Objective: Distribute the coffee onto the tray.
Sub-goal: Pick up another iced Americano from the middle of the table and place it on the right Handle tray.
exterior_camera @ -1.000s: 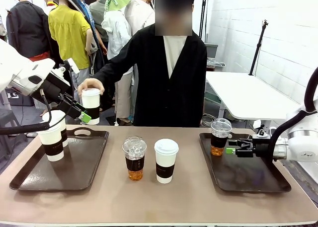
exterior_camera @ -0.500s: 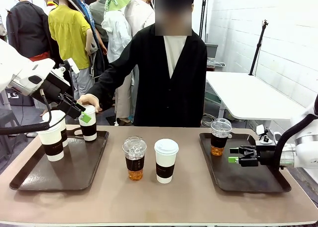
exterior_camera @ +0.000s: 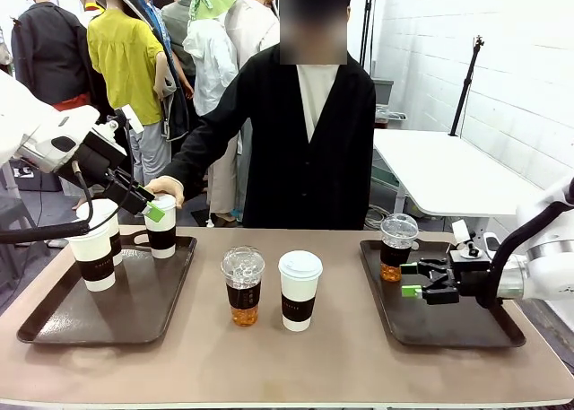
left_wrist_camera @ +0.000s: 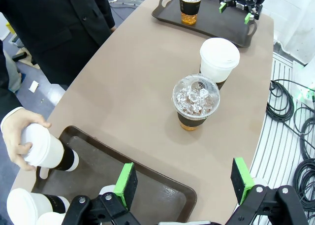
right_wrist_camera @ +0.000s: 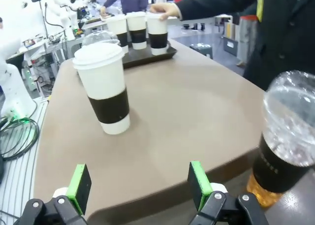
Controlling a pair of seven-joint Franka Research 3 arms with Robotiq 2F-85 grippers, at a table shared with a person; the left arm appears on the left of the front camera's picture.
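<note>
Two white lidded coffee cups [exterior_camera: 94, 248] with dark sleeves stand on the left tray [exterior_camera: 54, 325]. A person's hand [exterior_camera: 166, 188] holds a third white cup [exterior_camera: 162, 231] down on that tray's back part. My left gripper [exterior_camera: 143, 199] hangs open just left of that cup, with nothing between its pads [left_wrist_camera: 126, 185]. Mid-table stand a clear iced coffee [exterior_camera: 243, 286] and a white cup [exterior_camera: 300, 291]. Another clear coffee [exterior_camera: 397, 247] stands on the right tray [exterior_camera: 457, 334]. My right gripper [exterior_camera: 410, 280] is open beside it, a little in front.
The person stands at the far side, one arm stretched toward the left tray. In the right wrist view the white cup [right_wrist_camera: 106, 87] is ahead on bare table and the clear cup [right_wrist_camera: 288, 141] is close at the right. A white side table [exterior_camera: 439, 172] stands behind at the right.
The person's hand brought the third white cup down from the air onto the left tray. My right gripper drifted slightly left toward the clear cup. The left gripper stayed put.
</note>
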